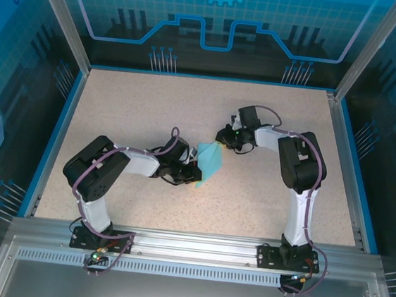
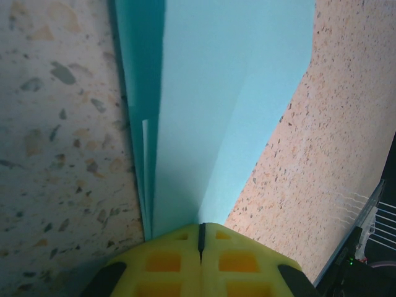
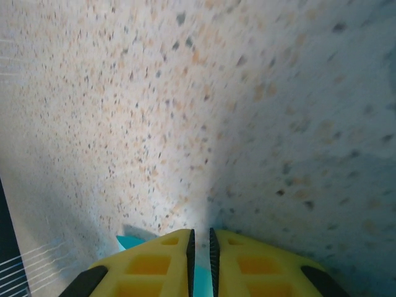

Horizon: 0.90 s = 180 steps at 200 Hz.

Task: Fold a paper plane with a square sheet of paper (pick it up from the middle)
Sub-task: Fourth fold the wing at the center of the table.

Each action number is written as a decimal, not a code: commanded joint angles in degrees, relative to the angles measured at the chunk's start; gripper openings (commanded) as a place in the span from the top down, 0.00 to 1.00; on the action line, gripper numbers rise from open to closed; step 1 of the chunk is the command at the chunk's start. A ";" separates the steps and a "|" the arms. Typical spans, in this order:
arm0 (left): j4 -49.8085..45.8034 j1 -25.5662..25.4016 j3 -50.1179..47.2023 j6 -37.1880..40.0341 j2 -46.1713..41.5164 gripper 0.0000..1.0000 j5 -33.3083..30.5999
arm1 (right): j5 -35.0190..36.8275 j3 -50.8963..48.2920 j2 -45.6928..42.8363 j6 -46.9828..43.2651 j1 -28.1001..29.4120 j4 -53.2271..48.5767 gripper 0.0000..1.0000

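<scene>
The left pincer is clamped tight on the paper sheet, its yellow fingers pressed together over the narrow end of a lengthwise fold. From the left pincer the sheet runs straight ahead and widens as it goes. A doubled layer stands to the left of the broad face, over the speckled tabletop. Whether its lower edge touches down cannot be told.

Beyond the left pincer, at the sheet's far corner, the right pincer stands almost together. A sliver of cyan shows between its fingers, but it is not yet gripping that corner.

The step in hand seems to be setting a crease with the paper held by the left pincer alone. To do it well, the left grip should stay firm and the right pincer move in line with the fold. A twist or a pull apart could skew or tear such thin paper.
</scene>
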 commanded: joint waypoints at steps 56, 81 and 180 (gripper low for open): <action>-13.00 -0.02 -2.00 4.67 2.98 0.99 -5.31 | -0.61 -2.67 -8.83 -2.11 -0.83 -1.24 0.81; -13.02 0.01 -1.22 4.71 2.89 0.99 -5.13 | -3.34 -8.14 -12.40 -0.96 1.16 2.39 0.85; -12.27 -0.08 -0.56 4.87 3.05 0.98 -3.96 | -2.81 -12.16 -5.98 2.18 8.90 6.56 0.90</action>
